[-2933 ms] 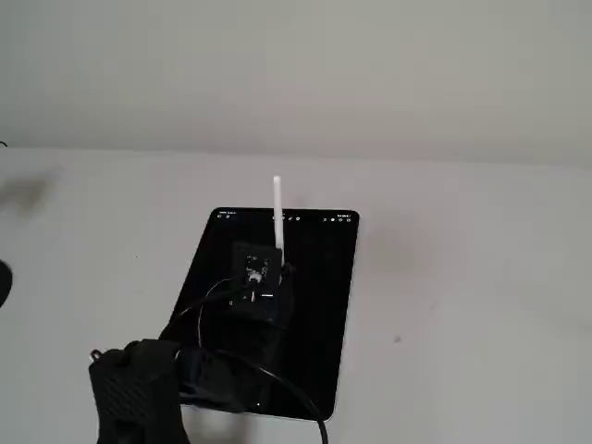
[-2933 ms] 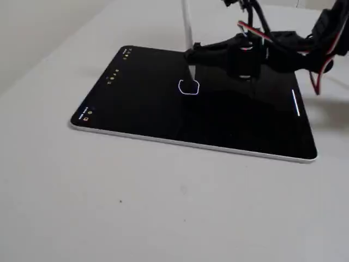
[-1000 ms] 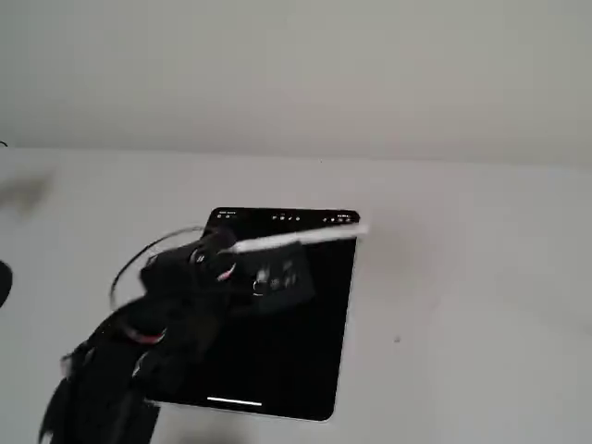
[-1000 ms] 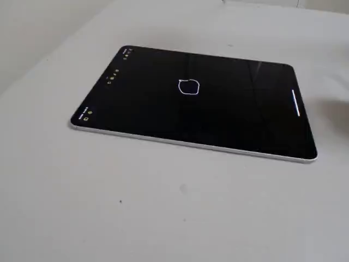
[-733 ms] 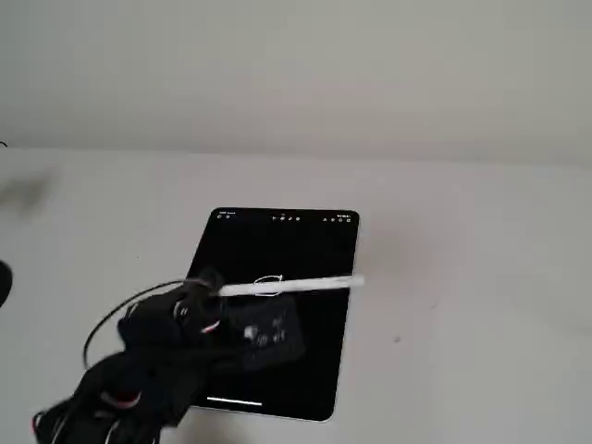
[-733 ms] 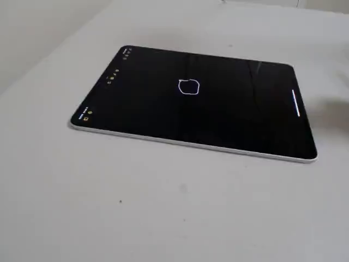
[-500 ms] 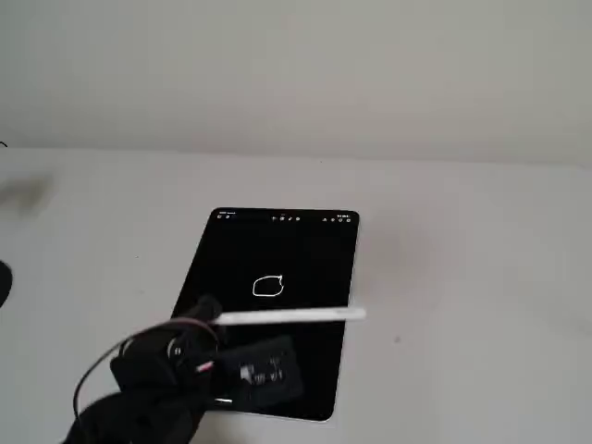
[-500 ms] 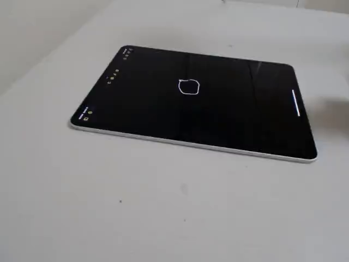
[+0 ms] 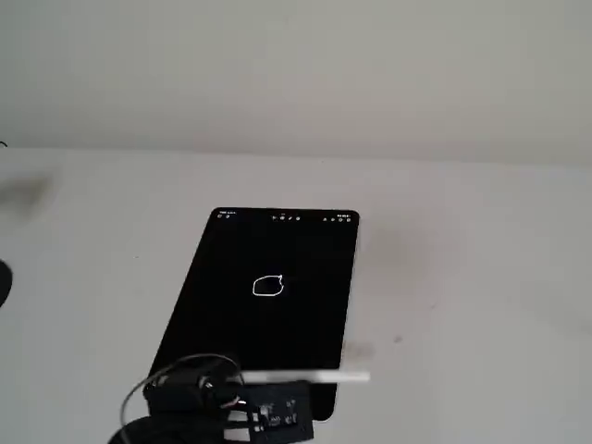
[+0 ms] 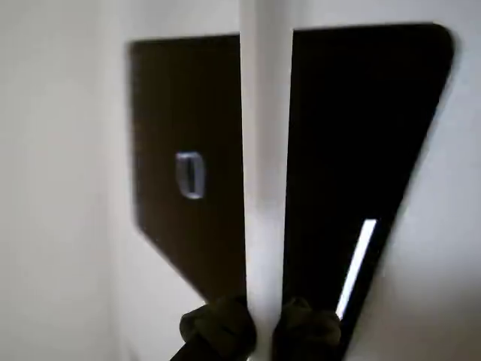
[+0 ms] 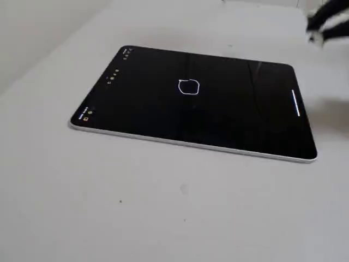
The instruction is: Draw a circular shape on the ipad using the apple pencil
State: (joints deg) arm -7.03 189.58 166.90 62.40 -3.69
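Observation:
The ipad [image 9: 277,324] lies flat on the white table, its row of tiny icons at the far short side. The circular shape [image 9: 268,287], a thin white loop, shows near the middle of the black screen; it also shows in the wrist view [image 10: 189,174] and the other fixed view [image 11: 188,87]. My gripper [image 9: 239,381] is shut on the apple pencil [image 9: 310,376] and holds it level, crosswise over the ipad's near end, off the screen. In the wrist view the pencil [image 10: 264,165] runs straight up from my fingers [image 10: 218,331]. My gripper [image 11: 327,24] is blurred at the top right.
The white table [image 9: 462,305] surrounds the ipad [image 11: 163,109] on all sides, with a pale wall behind. Black cables [image 9: 139,425] hang at my gripper at the lower left. A bright bar shows on the screen's right end.

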